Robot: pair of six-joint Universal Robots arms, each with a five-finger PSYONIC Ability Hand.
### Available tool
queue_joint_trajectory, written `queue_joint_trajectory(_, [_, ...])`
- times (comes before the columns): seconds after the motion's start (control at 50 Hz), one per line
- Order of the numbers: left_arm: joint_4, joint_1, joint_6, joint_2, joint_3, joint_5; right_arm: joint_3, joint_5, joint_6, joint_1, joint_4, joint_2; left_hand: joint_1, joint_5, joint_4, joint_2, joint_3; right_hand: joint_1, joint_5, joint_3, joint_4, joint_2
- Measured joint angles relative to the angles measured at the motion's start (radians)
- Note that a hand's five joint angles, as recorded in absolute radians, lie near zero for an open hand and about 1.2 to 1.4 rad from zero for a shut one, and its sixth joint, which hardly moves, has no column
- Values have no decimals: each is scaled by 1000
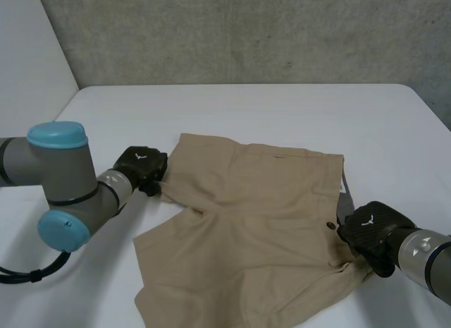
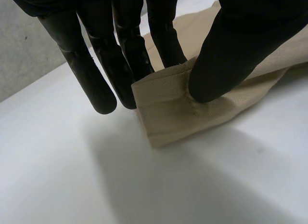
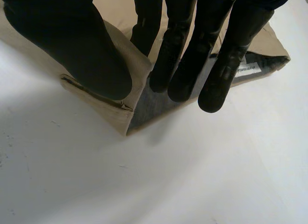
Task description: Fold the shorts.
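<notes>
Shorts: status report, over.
Left hand pinching a leg-hem corner. Right hand pinching the waistband edge. Shorts spread on table, not yet folded. Nothing in the way.

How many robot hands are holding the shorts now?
2. The left robot hand pinches a leg corner of the shorts; the right robot hand pinches the waistband corner.
</notes>
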Motion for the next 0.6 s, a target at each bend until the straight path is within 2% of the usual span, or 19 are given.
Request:
queue_joint_trajectory(0.24, [9, 56, 30, 95, -147, 9, 0, 0, 9, 5, -4, -1, -1, 0, -12, -7, -7, 0, 0, 0, 0, 0])
queue_joint_trajectory(0.28, [15, 58, 59, 106, -169, 9, -3, 0, 22, 7, -4, -2, -125, -94, -166, -171, -143, 0, 0, 0, 0, 0])
queue_joint_trajectory(0.32, [17, 57, 83, 113, -182, 8, -6, 0, 36, 8, -4, -3, -125, -94, -166, -171, -143, 0, 0, 0, 0, 0])
queue_joint_trajectory(0.34, [16, 56, 93, 118, -185, 6, -8, -1, 43, 8, -4, -3, -490, -430, -508, -499, -484, 0, 0, 0, 0, 0])
queue_joint_trajectory(0.36, [16, 56, 97, 121, -187, 6, -9, -1, 48, 9, -3, -3, -490, -430, -508, -499, -484, 0, 0, 0, 0, 0])
queue_joint_trajectory(0.4, [12, 54, 113, 141, -192, 3, -13, -2, 63, 9, -4, -4, -635, -594, -668, -662, -649, 0, 0, 0, 0, 0])
queue_joint_trajectory(0.46, [6, 53, 118, 166, -196, 2, -21, -3, 85, 10, -6, -5, -665, -658, -732, -716, -702, 0, 0, 0, 0, 0])
queue_joint_trajectory(0.6, [-53, 28, 78, 365, -268, -8, -68, -9, 196, 18, -41, -4, -665, -663, -735, -720, -705, 0, 0, 0, 0, 0])
